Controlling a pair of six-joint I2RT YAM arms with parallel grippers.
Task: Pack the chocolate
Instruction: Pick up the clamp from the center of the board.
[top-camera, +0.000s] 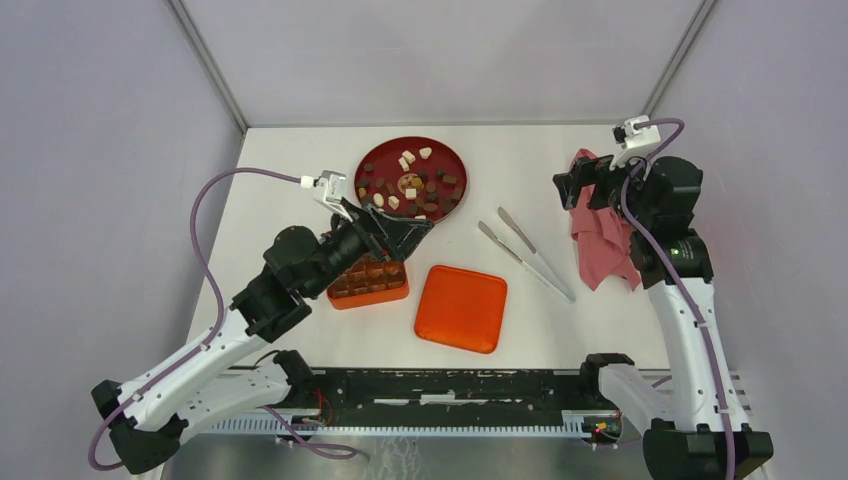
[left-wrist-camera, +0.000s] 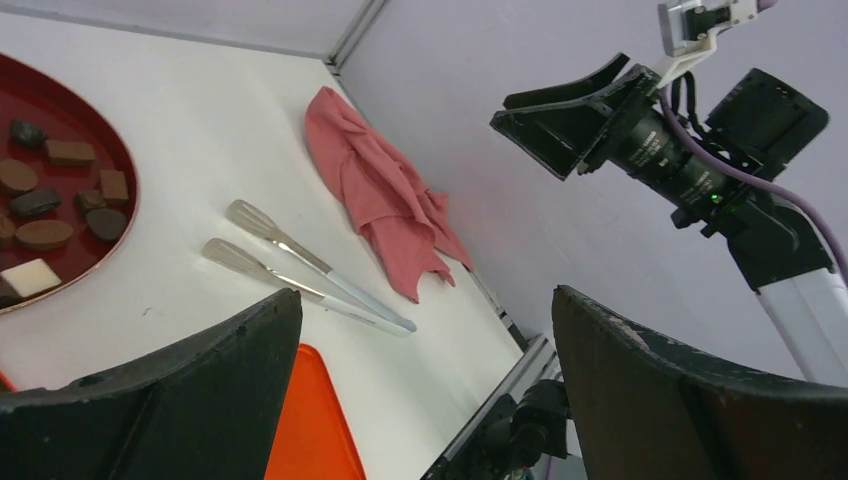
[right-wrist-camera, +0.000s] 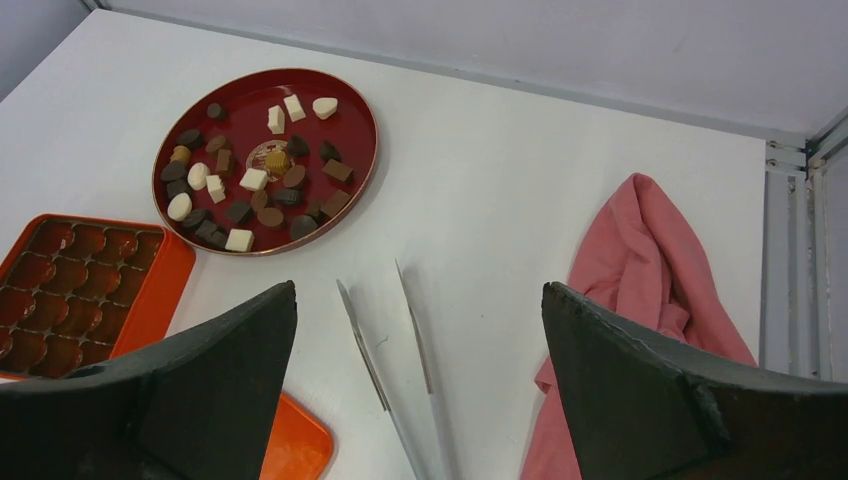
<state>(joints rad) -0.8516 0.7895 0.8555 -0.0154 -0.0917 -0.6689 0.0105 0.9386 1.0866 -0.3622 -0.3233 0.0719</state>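
Note:
The chocolate (top-camera: 410, 182), several small dark brown and cream-white pieces, lies on a round red plate (top-camera: 385, 155) at the back middle of the table. An orange moulded box (top-camera: 345, 293) with round brown cells sits in front of the plate, and its cells are empty. My left gripper (top-camera: 400, 232) hangs open above the box's far edge, near the plate's front rim, holding nothing. My right gripper (top-camera: 580, 185) is open and raised at the right, above a pink cloth. The right wrist view shows the chocolate (right-wrist-camera: 255, 180), the plate (right-wrist-camera: 350, 130) and the box (right-wrist-camera: 70, 280).
A flat orange lid (top-camera: 461, 307) lies right of the box. Metal tweezers (top-camera: 530, 258) lie between the lid and a crumpled pink cloth (top-camera: 600, 250). The left wrist view shows the tweezers (left-wrist-camera: 300, 265), cloth (left-wrist-camera: 380, 190) and the right arm beyond.

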